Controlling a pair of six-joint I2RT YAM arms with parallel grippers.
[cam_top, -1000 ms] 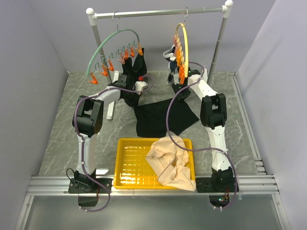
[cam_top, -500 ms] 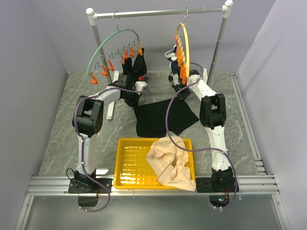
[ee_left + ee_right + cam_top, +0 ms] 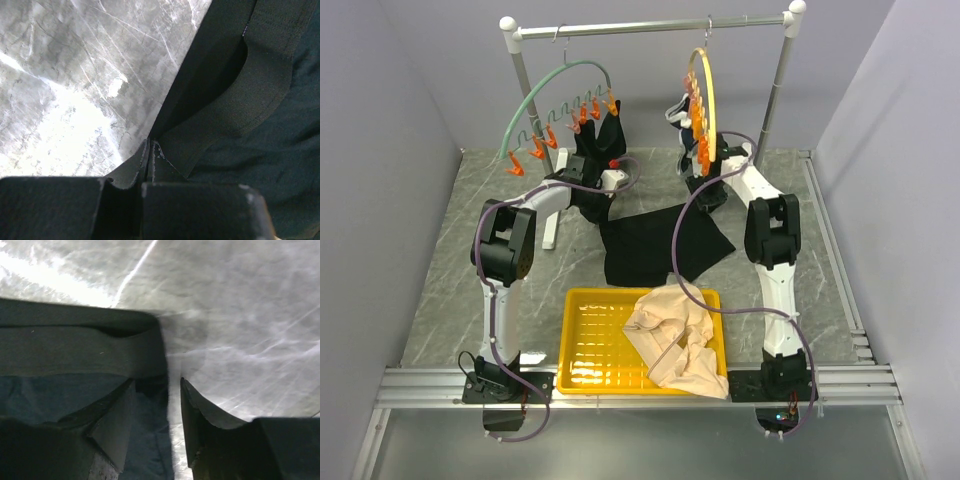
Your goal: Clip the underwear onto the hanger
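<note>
The black underwear (image 3: 660, 245) lies spread on the grey table between the two arms. My left gripper (image 3: 596, 202) is at its far left corner. In the left wrist view the jaws (image 3: 150, 150) are pressed together on the fabric edge, and the waistband (image 3: 262, 75) runs off to the right. My right gripper (image 3: 706, 192) is at the far right corner. In the right wrist view it (image 3: 156, 405) is open, one finger over the black cloth (image 3: 75, 355), the other over bare table. The pale yellow hanger (image 3: 707, 85) with orange clips hangs from the rail above the right gripper.
A green hanger (image 3: 545, 90) hangs at the left of the rail (image 3: 650, 25), with something black below its clips. A small navy, white-trimmed garment (image 3: 677, 108) is on the yellow hanger. A yellow tray (image 3: 595, 345) at the front holds a beige garment (image 3: 675, 335).
My right arm has shifted slightly to the right and back near the underwear's far right corner. The left arm and the underwear have not visibly moved.
</note>
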